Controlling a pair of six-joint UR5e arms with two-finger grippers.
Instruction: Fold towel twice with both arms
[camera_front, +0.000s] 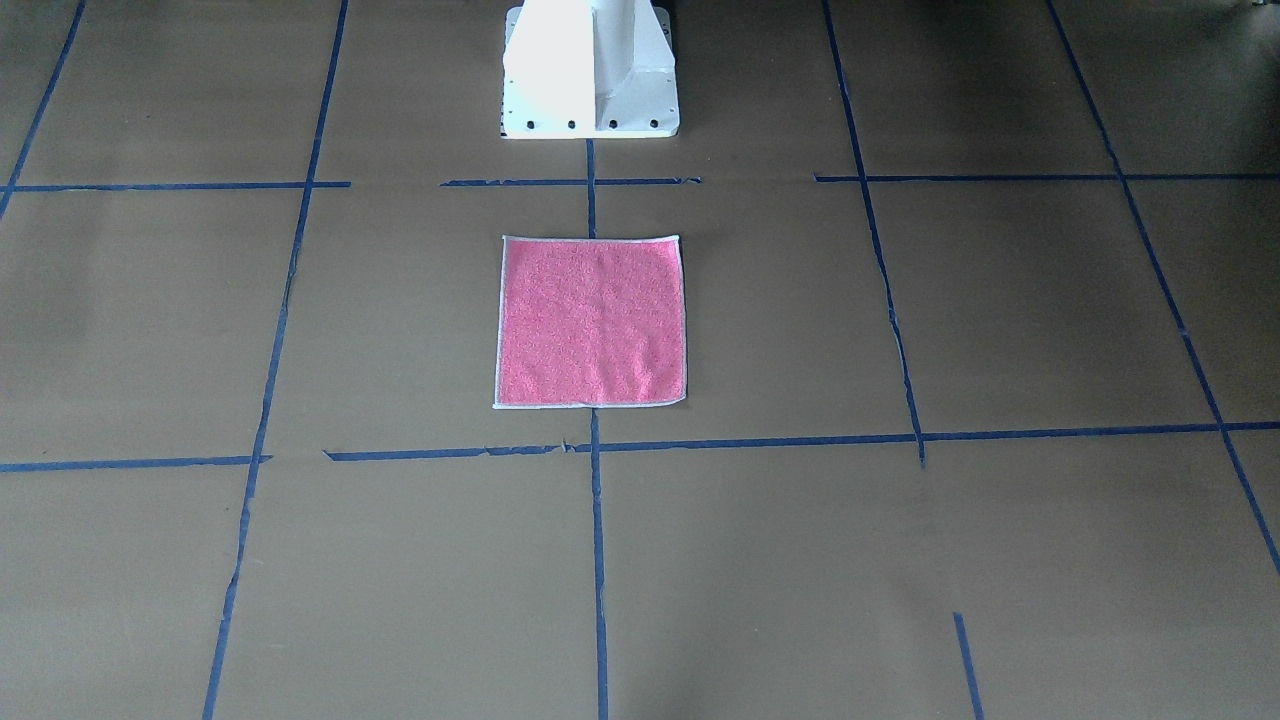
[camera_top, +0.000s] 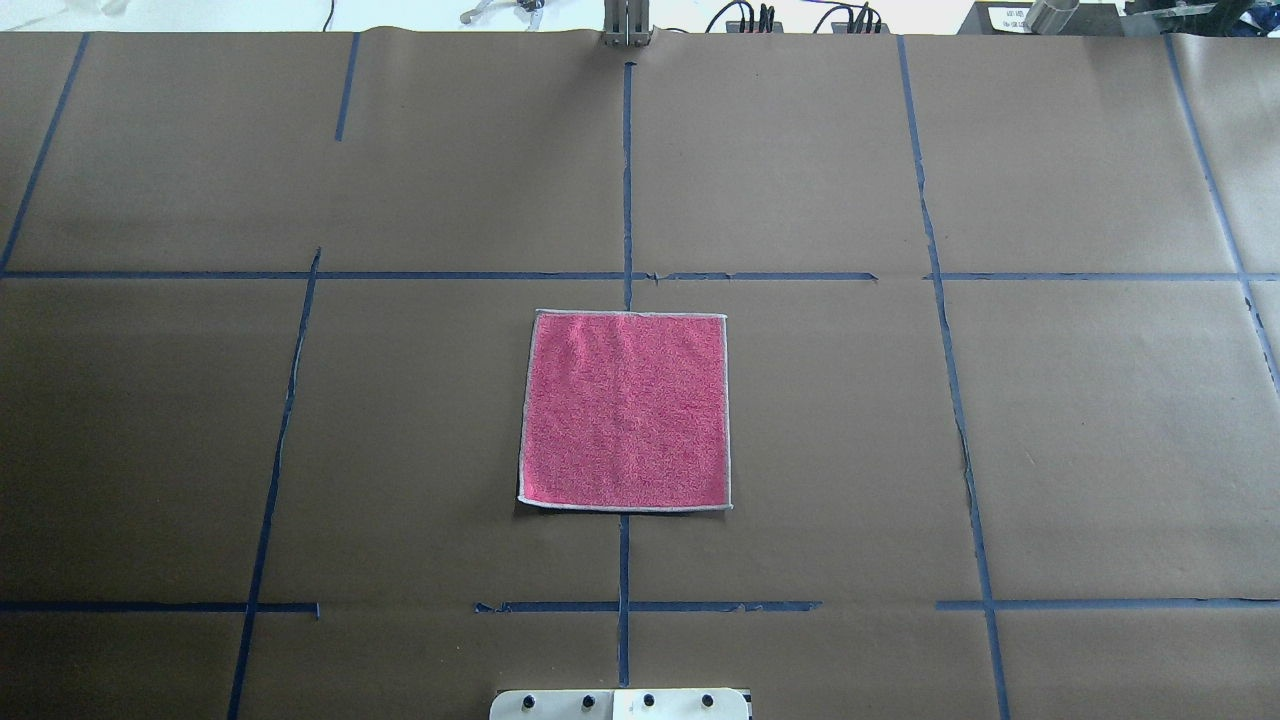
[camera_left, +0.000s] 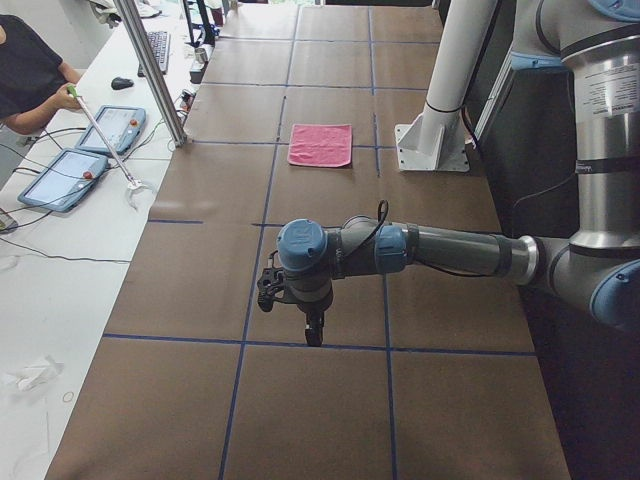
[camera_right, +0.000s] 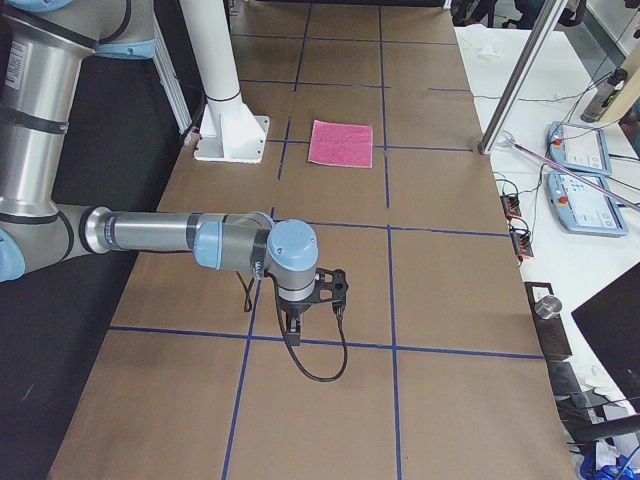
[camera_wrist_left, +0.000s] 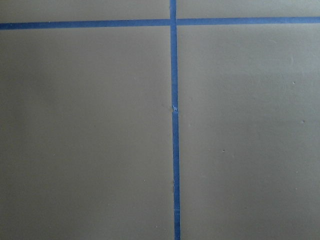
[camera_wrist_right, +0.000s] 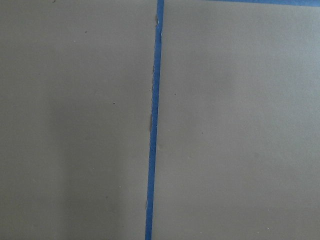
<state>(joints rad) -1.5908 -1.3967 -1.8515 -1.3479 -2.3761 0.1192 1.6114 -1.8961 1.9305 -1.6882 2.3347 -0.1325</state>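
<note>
Towel (camera_top: 626, 412) is lying flat and unfolded in the middle of the desk (camera_top: 1100, 420), pink side up with the white border showing all the way round. It sits right over the centre tape (camera_top: 627, 180) line, just out from the white pedestal (camera_front: 590, 70).

Neither arm is anywhere near it. The left arm (camera_left: 450, 250) reaches out level over its own end of the desk, and the left fingers (camera_left: 313, 330) point straight down, close to a tape line. The right arm (camera_right: 160, 232) is doing much the same at the other end, with the right fingers (camera_right: 292, 325) pointing down by a tape line, well apart from the towel.

Both sets of fingers only show up in the side views, so I honestly can't tell if they're spread or closed. Nothing visible in them, though.

Both wrist cams just show brown paper and blue tape, no towel.
</note>
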